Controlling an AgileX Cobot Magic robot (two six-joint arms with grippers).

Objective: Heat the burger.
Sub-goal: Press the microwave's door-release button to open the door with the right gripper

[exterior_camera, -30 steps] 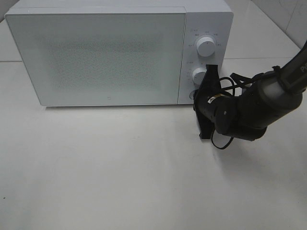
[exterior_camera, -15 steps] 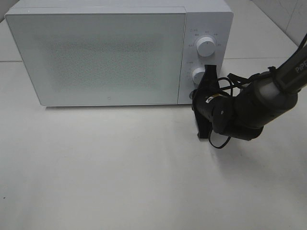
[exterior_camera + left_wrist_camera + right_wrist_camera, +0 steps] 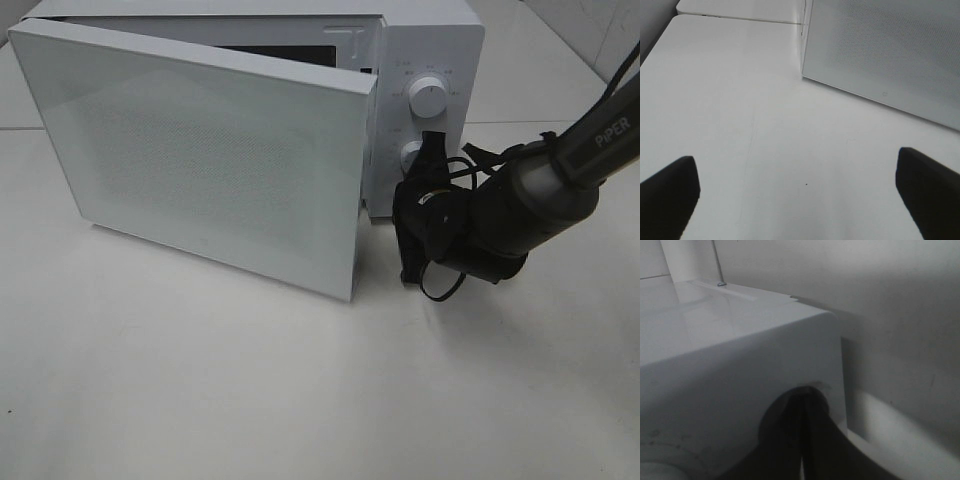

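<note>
A: Our right pincer [image 3: 803, 397] is pressed shut and empty, its tips against the lower front of the white boxy microwave [image 3: 430, 40], on its control panel.

B: Our left pincer [image 3: 800, 200] gapes wide over the bare pale tabletop [image 3: 740, 100], holding nothing.

A: The flat speckled-grey door [image 3: 220, 170] stands part-way ajar. We should back the right one straight off, clear of the two round white knobs [image 3: 429, 98], then hook the door's smooth free edge and swing it fully open.

B: Gently, since that glossy shell looks slippery. And the burger? We see it nowhere; the dark slit behind the door shows nothing.
</note>
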